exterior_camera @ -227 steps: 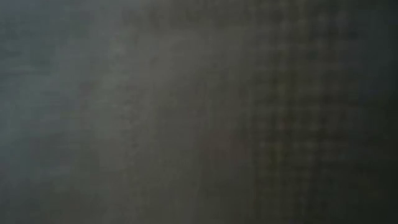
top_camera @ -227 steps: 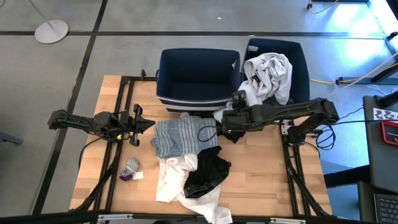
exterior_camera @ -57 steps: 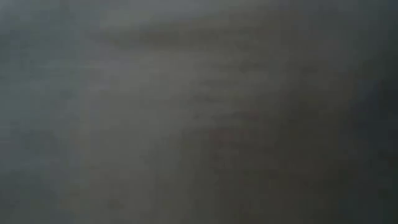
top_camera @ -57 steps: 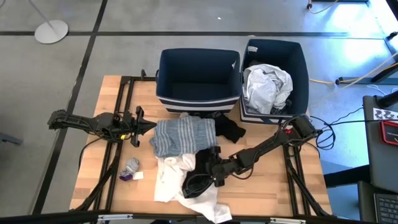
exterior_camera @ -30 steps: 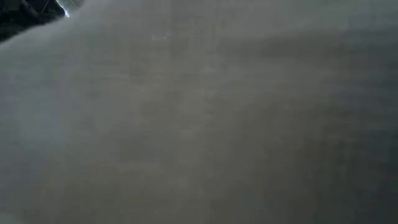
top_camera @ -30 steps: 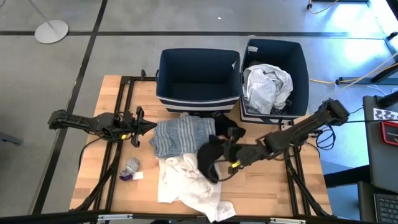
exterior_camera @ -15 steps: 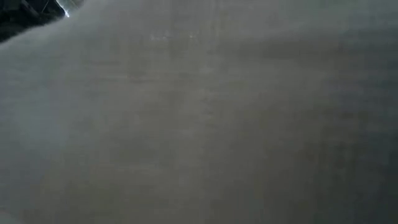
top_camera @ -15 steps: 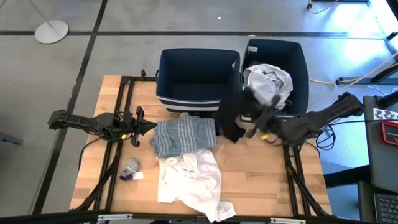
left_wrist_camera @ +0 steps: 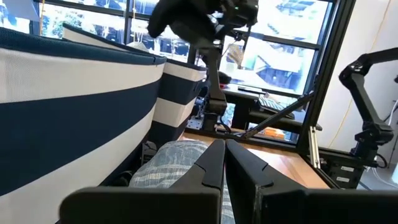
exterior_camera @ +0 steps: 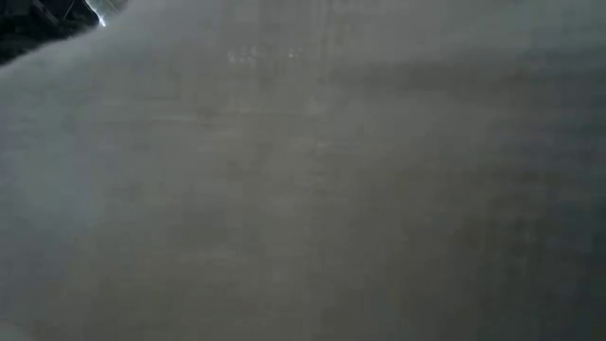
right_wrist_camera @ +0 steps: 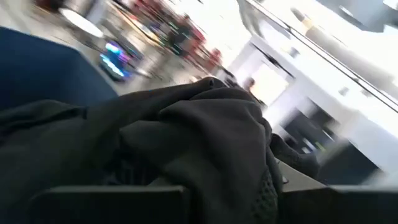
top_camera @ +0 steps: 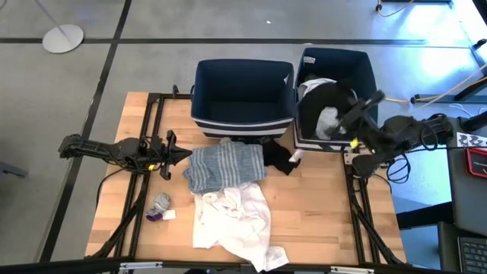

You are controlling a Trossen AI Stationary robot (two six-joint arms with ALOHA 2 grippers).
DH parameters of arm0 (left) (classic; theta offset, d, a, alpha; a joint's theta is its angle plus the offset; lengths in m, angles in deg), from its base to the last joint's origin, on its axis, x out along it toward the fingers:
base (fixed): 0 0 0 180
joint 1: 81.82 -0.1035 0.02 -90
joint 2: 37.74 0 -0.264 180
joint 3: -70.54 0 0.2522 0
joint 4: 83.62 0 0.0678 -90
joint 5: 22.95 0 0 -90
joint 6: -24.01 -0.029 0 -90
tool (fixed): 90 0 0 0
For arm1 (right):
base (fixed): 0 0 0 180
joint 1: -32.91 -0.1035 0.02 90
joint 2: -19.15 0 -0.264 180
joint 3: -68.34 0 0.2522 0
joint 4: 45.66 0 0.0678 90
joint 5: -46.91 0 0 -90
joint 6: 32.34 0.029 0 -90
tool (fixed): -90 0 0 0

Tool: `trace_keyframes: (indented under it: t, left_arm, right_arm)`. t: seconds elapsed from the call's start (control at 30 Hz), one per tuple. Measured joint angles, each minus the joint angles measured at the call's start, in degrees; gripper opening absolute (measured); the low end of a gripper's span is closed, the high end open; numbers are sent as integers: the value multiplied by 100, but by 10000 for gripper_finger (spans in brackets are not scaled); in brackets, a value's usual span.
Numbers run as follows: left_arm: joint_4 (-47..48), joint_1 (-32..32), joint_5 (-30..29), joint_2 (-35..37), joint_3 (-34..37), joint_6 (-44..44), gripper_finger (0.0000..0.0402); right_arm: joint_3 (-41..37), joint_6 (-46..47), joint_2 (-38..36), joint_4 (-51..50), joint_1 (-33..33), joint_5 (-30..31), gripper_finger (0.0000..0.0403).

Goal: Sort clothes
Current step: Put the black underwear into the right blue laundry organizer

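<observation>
The right pincer (top_camera: 351, 120) is clamped on a black garment (top_camera: 329, 97) and holds it up over the right-hand bin (top_camera: 370, 67), which stands beyond the counter's far right corner; the cloth hangs above the white clothes (top_camera: 327, 122) already lying inside. In the right wrist view the dark fabric (right_wrist_camera: 186, 130) bunches right at the pincer, filling the lower middle and left of the view. The relation that matters is vertical: the black garment sits directly over the bin's opening, with no clear long axis since it is crumpled, so letting go there should drop it in. The left pincer (top_camera: 173, 152) waits closed near the counter's left edge, its tips pointing toward the grey striped top (top_camera: 224, 166) at the counter's middle. Left to sort are that top, a white piece (top_camera: 232, 217) toward the near edge, a small dark item (top_camera: 278, 158) just in front of the bins, and a small grey bundle (top_camera: 160, 204) near the left side. The left-hand bin (top_camera: 242, 85) shows nothing inside.
</observation>
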Motion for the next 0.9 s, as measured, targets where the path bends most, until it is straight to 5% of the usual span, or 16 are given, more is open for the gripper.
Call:
trace_keyframes:
  t: [0.2,0.4,0.5,0.67,0.9]
  left_arm:
    - [-1,0,0,-1,-1,0,4]
    - [3,2,0,0,0,0,4]
    - [4,0,0,1,-1,0,4]
    - [4,2,0,1,0,0,4]
    - [5,0,0,1,1,26,4]
  right_arm:
    - [4,381,-25,-584,928,216,67]
    - [4,1993,17,-2346,1610,71,67]
    - [4,3223,25,-3387,1847,-615,67]
    - [1,4962,104,-4700,2285,-2589,67]
    - [3,6357,522,-6011,2832,-3481,68]
